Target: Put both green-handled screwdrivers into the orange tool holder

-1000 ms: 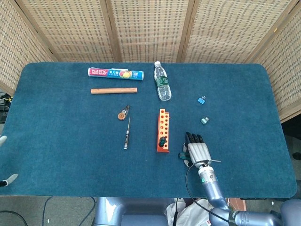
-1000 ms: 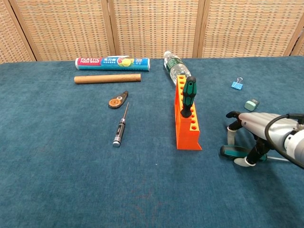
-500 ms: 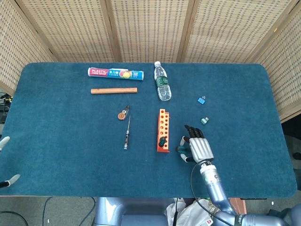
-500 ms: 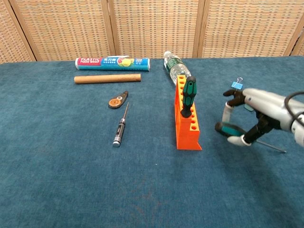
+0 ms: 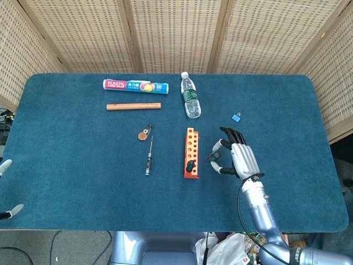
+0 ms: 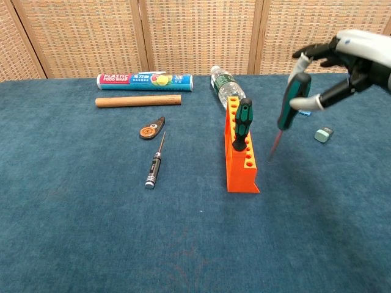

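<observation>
The orange tool holder (image 5: 191, 153) (image 6: 241, 152) stands mid-table with one green-handled screwdriver (image 6: 242, 124) (image 5: 190, 165) upright in a hole. My right hand (image 5: 238, 157) (image 6: 345, 64) is raised to the right of the holder. It pinches the second green-handled screwdriver (image 6: 289, 104) (image 5: 214, 155) by the handle, shaft hanging down and tip in the air just right of the holder. Only fingertips of my left hand (image 5: 6, 187) show at the left edge of the head view, holding nothing.
A black-handled precision screwdriver (image 5: 149, 157) (image 6: 154, 162) lies left of the holder, near a small round tool (image 5: 144, 132). A wooden rod (image 5: 134, 106), plastic wrap box (image 5: 135, 85) and water bottle (image 5: 190, 95) lie at the back. A blue binder clip (image 5: 236, 117) and small green piece (image 6: 324, 134) lie right.
My right hand has lifted the second screwdriver off the table and swung it from lying flat to hanging nearly upright, moving it up and toward the holder.
</observation>
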`<state>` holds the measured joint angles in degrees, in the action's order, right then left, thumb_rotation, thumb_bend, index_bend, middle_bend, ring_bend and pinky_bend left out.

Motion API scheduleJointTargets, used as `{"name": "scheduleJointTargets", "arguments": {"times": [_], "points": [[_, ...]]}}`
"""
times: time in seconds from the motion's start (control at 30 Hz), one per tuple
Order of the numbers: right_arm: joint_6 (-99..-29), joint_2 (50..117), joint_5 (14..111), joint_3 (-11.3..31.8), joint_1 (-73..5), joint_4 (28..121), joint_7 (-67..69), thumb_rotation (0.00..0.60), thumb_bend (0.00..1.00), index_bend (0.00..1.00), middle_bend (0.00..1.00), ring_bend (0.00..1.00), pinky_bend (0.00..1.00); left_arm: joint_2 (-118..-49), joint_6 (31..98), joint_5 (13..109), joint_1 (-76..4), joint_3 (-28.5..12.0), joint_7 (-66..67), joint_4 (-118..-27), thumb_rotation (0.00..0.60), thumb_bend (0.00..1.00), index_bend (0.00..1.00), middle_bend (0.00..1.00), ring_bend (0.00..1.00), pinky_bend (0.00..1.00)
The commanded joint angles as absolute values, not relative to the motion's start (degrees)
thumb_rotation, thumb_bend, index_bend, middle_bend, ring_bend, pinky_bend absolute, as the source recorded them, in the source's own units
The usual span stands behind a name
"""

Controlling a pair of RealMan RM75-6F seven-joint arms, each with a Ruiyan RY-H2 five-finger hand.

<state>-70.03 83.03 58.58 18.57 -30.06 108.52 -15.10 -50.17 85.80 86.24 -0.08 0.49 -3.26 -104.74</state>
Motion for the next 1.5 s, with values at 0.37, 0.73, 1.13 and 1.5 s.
{"name": "scheduleJointTargets", "arguments": {"times": [0.37, 0.73, 1.13, 1.5], "points": [[-67.4, 79.9, 48.7, 27.4, -36.1, 113.7, -14.6, 0.6, 0.36, 0.66, 0.1, 0.0, 0.02, -50.1, 83.4, 83.3, -1.3, -0.4, -3.3, -104.7, 0.6, 0.0, 0.0, 0.0, 0.0, 0.0], [-65.8, 75.9, 38.8, 33.3, -40.1, 118.7, -12.8, 0.6, 0.39, 0.66, 0.1, 0.0, 0.02, -49.9, 81.5, 80.5, -2.2, -1.2, -3.9, -104.4, 0.6, 0.0, 0.0, 0.0, 0.0, 0.0], [-65.1, 74.0, 35.7, 30.9, -42.2, 118.9, -12.5, 0.6, 0.41, 0.66, 0.1, 0.0, 0.03, -50.1, 81.3, 80.5, -2.3, -1.1, -3.0, -104.7, 0.6, 0.0, 0.0, 0.0, 0.0, 0.0], [-65.8, 74.3, 35.2, 29.9, -43.9, 118.3, -11.9, 0.6, 0.43, 0.66, 0.1, 0.0, 0.03, -50.1, 81.6, 80.3, -2.2, -1.2, -3.0, -104.8, 0.6, 0.0, 0.0, 0.0, 0.0, 0.0]]}}
